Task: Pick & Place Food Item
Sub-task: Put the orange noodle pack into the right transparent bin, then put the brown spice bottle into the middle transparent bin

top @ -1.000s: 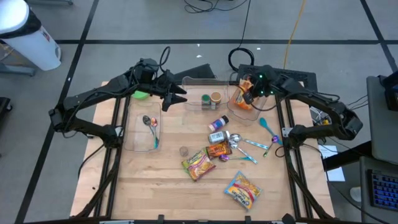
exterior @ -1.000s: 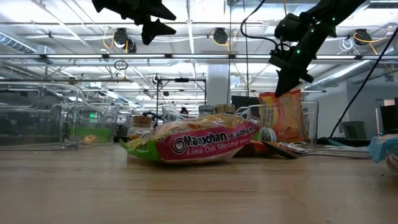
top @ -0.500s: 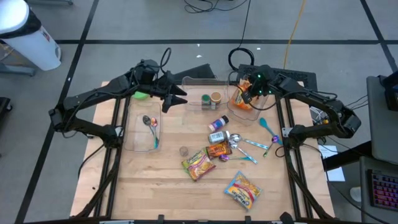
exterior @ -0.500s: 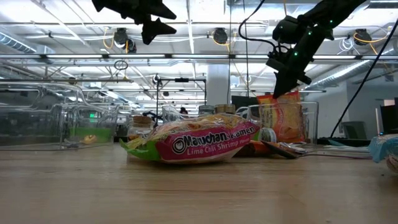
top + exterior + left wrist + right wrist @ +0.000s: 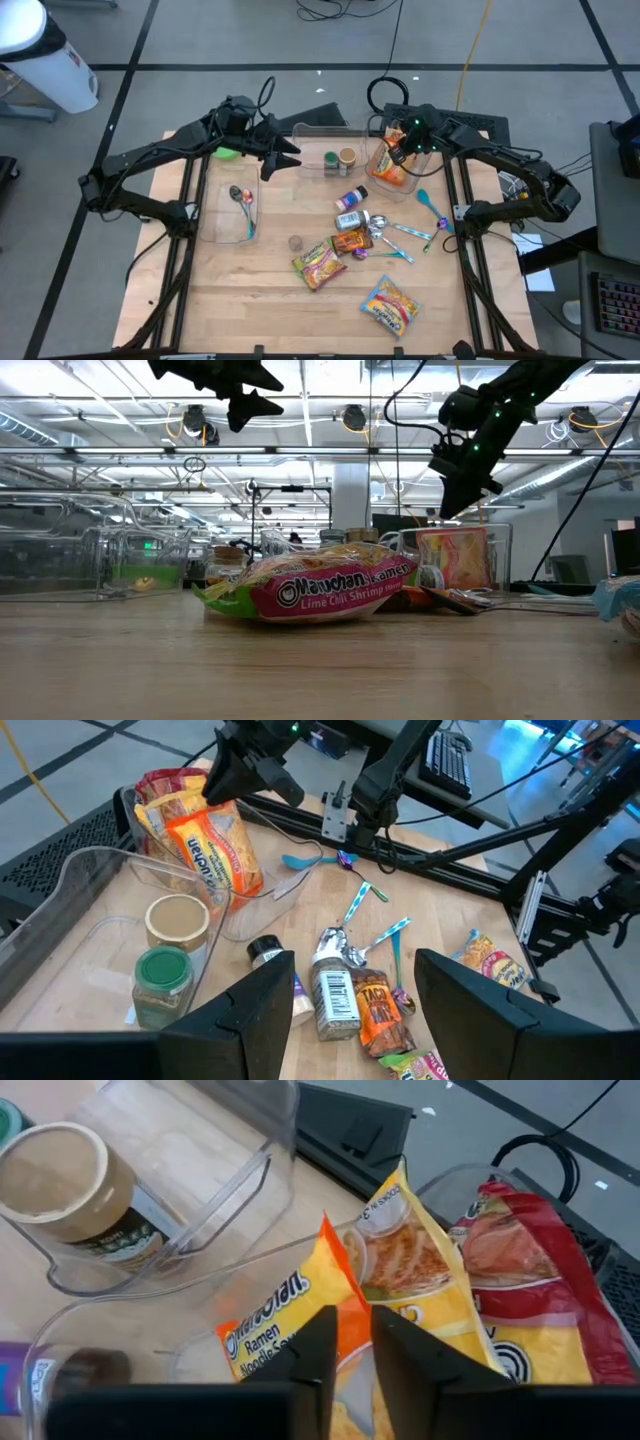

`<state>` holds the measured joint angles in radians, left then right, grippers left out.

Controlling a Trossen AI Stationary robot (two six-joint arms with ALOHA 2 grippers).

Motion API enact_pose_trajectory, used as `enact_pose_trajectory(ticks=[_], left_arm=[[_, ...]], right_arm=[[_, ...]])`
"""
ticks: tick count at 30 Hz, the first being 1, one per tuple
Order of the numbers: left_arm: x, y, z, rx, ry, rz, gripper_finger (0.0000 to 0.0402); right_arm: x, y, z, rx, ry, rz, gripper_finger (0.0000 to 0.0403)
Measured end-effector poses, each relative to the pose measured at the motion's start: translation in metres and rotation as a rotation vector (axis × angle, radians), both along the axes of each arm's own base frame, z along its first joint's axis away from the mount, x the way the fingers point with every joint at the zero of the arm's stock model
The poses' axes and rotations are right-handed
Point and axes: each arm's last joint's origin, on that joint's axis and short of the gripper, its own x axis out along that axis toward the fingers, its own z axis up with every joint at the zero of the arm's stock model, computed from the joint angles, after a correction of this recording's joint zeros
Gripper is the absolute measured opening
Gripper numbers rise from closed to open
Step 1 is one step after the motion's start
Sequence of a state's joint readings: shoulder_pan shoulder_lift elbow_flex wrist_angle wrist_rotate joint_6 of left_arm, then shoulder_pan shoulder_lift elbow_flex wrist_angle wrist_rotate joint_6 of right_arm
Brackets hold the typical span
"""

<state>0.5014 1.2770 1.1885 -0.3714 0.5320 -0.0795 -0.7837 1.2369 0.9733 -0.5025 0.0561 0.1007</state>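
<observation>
Right tool (image 5: 398, 155): hangs just above the clear bin (image 5: 380, 178) at the far right of the surface (image 5: 270, 300); fingers slightly parted, nothing between them, the orange ramen pack (image 5: 391, 168) just below, released.
Left tool (image 5: 288, 152): hovers high near the far left, fingers parted, empty, waiting.
Ramen pack: stands upright in the bin, leaning on a yellow pack (image 5: 420, 1280) and a red pack (image 5: 520, 1260) behind it.
Handling: light, soft, crinkly film with brittle noodles inside; slippery, it would crush under a hard squeeze. Best taken by the crimped top edge or across the flat faces.
Bin edges: thin clear walls, hard to see; the pack's top stands level with the rim, close under the fingers, so lifting straight up looks safest.
Neighbours: a second clear bin (image 5: 325, 150) with two jars (image 5: 338, 158) sits just beside, on the left.
Open room: spoons (image 5: 425, 205), a bottle (image 5: 351, 198) and more packs (image 5: 318, 263) crowd the middle; the near strip of surface is open.
</observation>
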Motion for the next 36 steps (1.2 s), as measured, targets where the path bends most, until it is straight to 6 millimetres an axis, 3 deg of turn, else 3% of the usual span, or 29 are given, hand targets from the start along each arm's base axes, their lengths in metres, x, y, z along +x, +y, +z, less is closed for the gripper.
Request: enact_pose_trajectory(ticks=[7,13,24,29,36], left_arm=[[0.000,0.000,0.000,0.019,0.002,0.008,0.0214],[0.000,0.004,0.000,0.106,0.026,0.113,0.0214],[-0.001,0.007,-0.001,0.147,0.048,0.207,0.0214],[-0.001,0.007,-0.001,0.147,0.048,0.208,0.0214],[-0.001,0.007,0.000,0.147,0.048,0.208,0.0214]], right_arm=[[0.000,0.000,0.006,-0.029,-0.035,0.004,0.0126],[-0.005,0.005,0.026,-0.110,-0.152,-0.006,0.0148],[-0.010,0.029,0.092,-0.164,-0.764,0.249,0.0142],[-0.005,0.051,0.107,-0.130,-0.892,0.368,0.0145],[0.032,0.103,0.101,-0.121,-0.839,0.617,0.0139]])
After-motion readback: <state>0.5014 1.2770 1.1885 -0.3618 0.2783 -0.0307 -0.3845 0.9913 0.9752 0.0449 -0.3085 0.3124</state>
